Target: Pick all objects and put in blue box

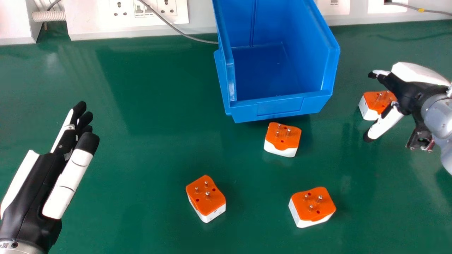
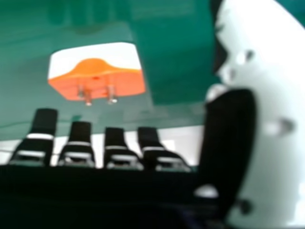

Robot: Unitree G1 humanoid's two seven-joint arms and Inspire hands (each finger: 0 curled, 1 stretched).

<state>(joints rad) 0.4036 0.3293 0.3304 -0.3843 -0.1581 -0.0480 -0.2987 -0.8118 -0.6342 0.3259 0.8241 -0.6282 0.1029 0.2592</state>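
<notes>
Plug adapter (image 1: pixel 374 100): orange and white, on the green table (image 1: pixel 141 158), to the right of the blue box (image 1: pixel 279 106), partly covered by the right hand (image 1: pixel 404 92) in the head view.
Right hand: open, spread wide between thumb and fingers, holding nothing; close over the adapter, contact impossible to tell.
Left hand (image 1: pixel 30 183): idle at the left side of the head view, open, with straight fingers, holding nothing.
Step in hand: by judgement, lining up for a grasp, before any lift.
Next move: settle lower over the adapter, bring thumb and fingers to opposite sides, close on the white body, lift past the box wall, release inside.
Adapter's facing: orange face up, with metal pins upright from the table.
Adapter's long axis: roughly parallel to the row of fingertips in the right hand view; hard to confirm in the head view, behind the hand.
Remaining for boxing: adapter just before the box (image 1: pixel 282 137), adapter at near centre (image 1: pixel 206 194), adapter at near right (image 1: pixel 313 204), all likewise pins up.
</notes>
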